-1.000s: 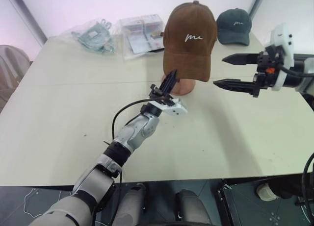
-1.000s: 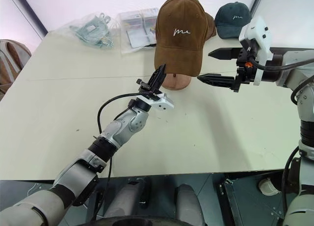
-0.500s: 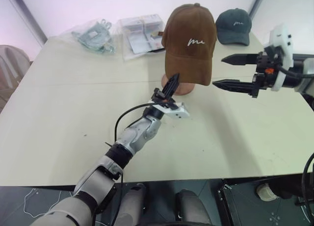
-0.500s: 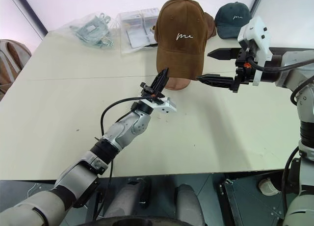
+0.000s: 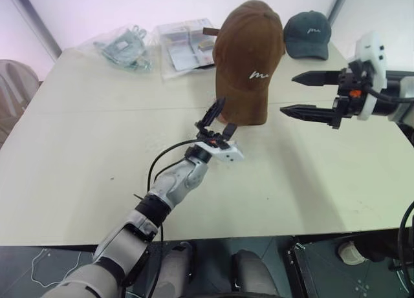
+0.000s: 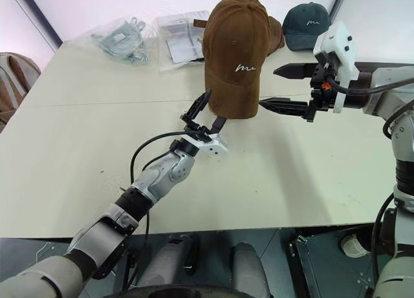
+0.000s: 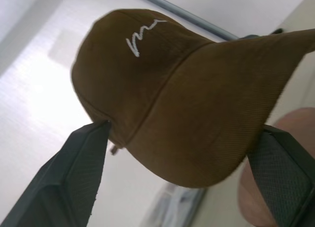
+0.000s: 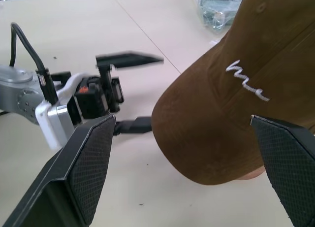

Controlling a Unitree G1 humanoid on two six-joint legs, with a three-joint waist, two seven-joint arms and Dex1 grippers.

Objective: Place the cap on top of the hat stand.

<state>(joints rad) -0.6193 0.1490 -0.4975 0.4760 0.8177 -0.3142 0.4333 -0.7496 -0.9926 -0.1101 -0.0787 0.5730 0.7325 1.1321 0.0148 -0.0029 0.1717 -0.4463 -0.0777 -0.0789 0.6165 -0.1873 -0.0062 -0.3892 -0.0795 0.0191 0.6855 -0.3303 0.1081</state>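
While you look down over the table (image 5: 77,156), count these items.

1. Cap (image 5: 249,59): brown, suede-like, white script on the front. It sits over the hat stand (image 8: 252,174), brim hanging down toward you and covering nearly all of it. Of the stand you can see a sliver of reddish-brown wood under the brim in the right wrist view. Whether the crown sits square on the disc top you cannot tell.

2. Left gripper (image 6: 206,113): fingers spread apart, holding nothing, just below and in front of the brim's edge. In the left wrist view the two fingers (image 7: 74,173) stand on either side of the brim without pinching it.

3. Right gripper (image 5: 301,93): fingers wide apart and empty, pointing in at the cap from its right side, near it but clear.

4. Dark green cap (image 5: 308,33): with white script, lying on the far side of the table behind the stand.

5. Clear plastic bags (image 5: 123,46): at the far left, next to a packet of printed papers (image 5: 187,42).
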